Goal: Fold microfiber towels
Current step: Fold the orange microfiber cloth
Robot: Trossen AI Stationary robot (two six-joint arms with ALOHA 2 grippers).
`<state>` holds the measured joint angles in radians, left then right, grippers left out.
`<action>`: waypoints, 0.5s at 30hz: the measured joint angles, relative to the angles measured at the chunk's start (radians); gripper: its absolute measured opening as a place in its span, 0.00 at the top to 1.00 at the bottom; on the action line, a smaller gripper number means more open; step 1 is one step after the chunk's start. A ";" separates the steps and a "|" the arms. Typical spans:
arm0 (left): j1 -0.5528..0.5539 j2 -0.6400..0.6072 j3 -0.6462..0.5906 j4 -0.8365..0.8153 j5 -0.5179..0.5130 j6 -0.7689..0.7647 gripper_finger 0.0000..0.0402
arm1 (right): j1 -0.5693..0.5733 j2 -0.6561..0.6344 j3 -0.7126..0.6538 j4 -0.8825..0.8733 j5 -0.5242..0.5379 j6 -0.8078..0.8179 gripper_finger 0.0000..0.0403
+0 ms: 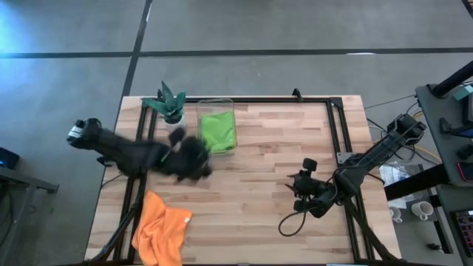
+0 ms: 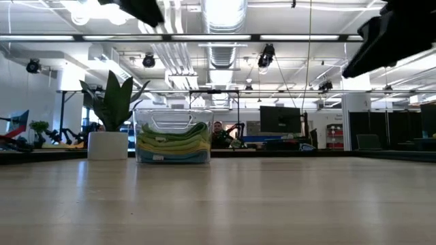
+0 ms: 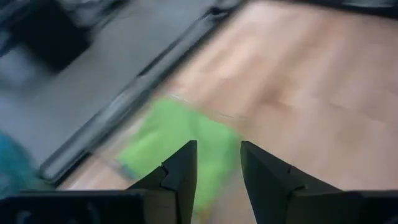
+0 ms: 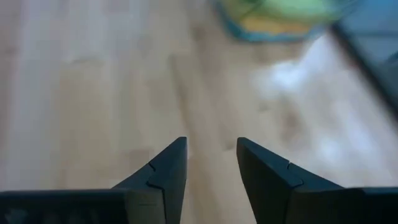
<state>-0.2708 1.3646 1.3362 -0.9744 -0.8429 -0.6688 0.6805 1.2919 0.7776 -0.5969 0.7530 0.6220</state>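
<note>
A clear plastic bin stands at the table's far left and holds stacked folded towels. A lime green towel lies on top; the low view shows green, yellow and blue layers. An orange towel lies crumpled at the near left corner. My left gripper hovers open and empty just near of the bin, with the lime green towel ahead of its fingers. My right gripper is open and empty over bare wood at the right middle, pointing toward the bin.
A small potted plant in a white pot stands just left of the bin at the far edge. A black cable loops on the table below the right arm. Bare wood lies between the two grippers.
</note>
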 joint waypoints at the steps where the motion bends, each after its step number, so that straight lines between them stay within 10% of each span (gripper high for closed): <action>1: -0.077 -0.028 -0.027 0.002 -0.012 -0.019 0.73 | 0.000 0.000 0.000 -0.001 0.042 -0.009 0.65; 4: -0.290 -0.081 -0.100 -0.004 0.031 -0.245 0.73 | -0.008 0.000 0.000 0.001 0.171 -0.057 0.65; 7: -0.402 -0.072 -0.134 -0.001 0.310 -0.560 0.73 | -0.036 0.000 0.000 0.006 0.273 -0.150 0.65; 15: -0.465 0.184 -0.145 -0.006 0.899 -0.849 0.73 | -0.109 0.000 0.000 0.009 0.197 -0.230 0.67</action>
<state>-0.7361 1.5486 1.1913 -0.9803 0.0558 -1.5175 0.5716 1.2919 0.7776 -0.5877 0.9501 0.3917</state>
